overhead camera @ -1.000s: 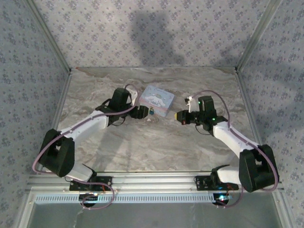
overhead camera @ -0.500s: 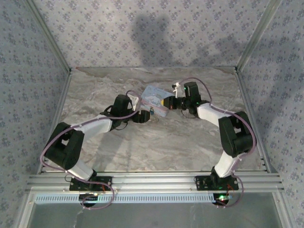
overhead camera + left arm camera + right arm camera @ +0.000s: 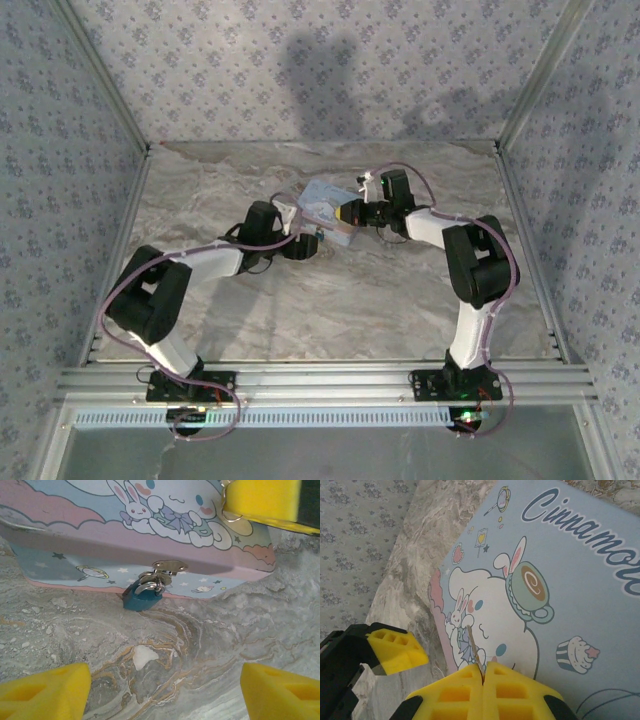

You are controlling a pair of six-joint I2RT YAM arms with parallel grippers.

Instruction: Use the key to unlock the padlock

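Note:
The small teal padlock hangs from the silvery hasp on the front wall of the pale blue cartoon tin, resting on the marble. My left gripper is open, low on the table a short way in front of the padlock, touching nothing. From above, the left gripper faces the tin's near edge and the padlock. My right gripper is shut on the key, whose thin blade sticks out over the tin's lid. The right gripper hovers at the tin's right edge.
The tin sits mid-table toward the back. Patterned walls and metal posts enclose the marble table on three sides. The left gripper's yellow finger shows close beside the tin's edge.
The right arm has swung left and toward the back, bringing the key from right of the tin to over its lid. The left gripper has edged right, staying open.

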